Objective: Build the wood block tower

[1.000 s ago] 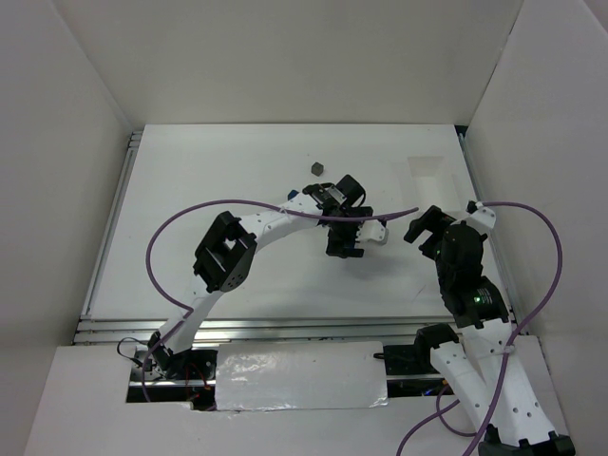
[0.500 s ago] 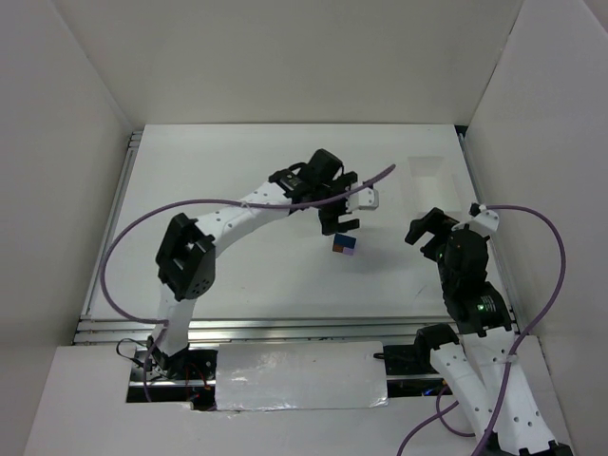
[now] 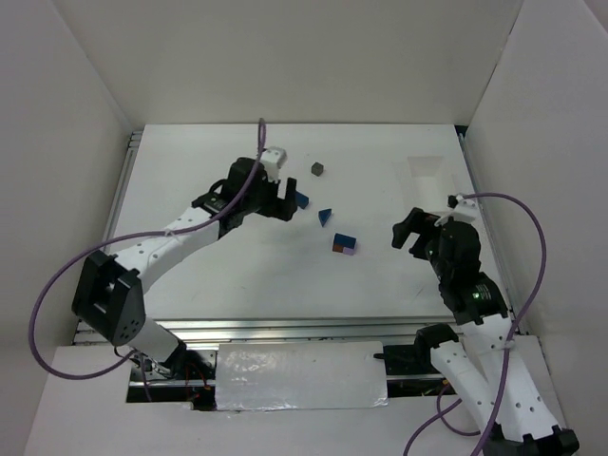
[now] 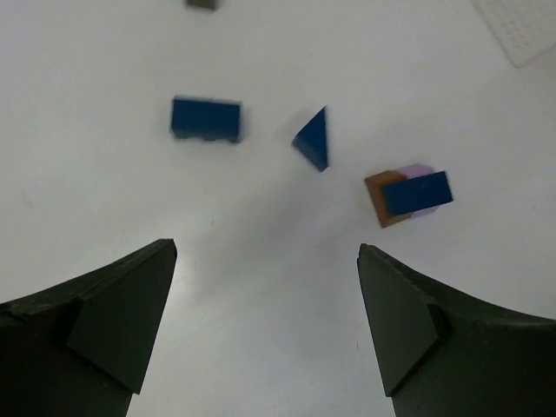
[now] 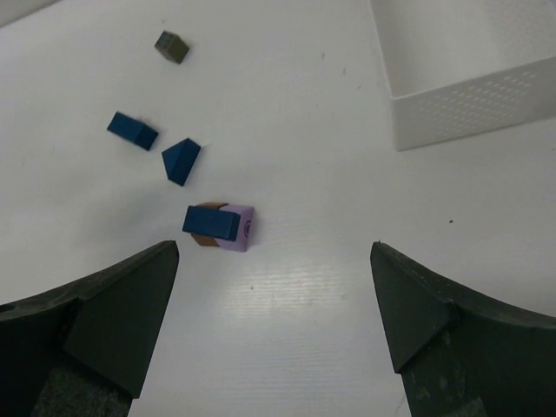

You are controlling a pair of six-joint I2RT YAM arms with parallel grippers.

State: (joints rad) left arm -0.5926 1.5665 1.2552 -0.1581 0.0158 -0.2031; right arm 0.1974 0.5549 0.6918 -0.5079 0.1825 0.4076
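Both my left gripper (image 4: 266, 252) and right gripper (image 5: 274, 248) gape empty. The lavender, brown-orange and blue wood block tower (image 3: 345, 244) sits mid-table between them — reaching for the blue wooden wedge (image 4: 314, 139) just beside it, I could topple it.

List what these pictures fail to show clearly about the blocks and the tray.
- grey block: left wrist view, cut off by the top edge.
- white tray: right wrist view, cut by top and right edges; washed out from above.
- brown-orange block: both wrist views, largely covered by the blue block atop the wood block tower.
- loose blue brick: left wrist view, blurred.
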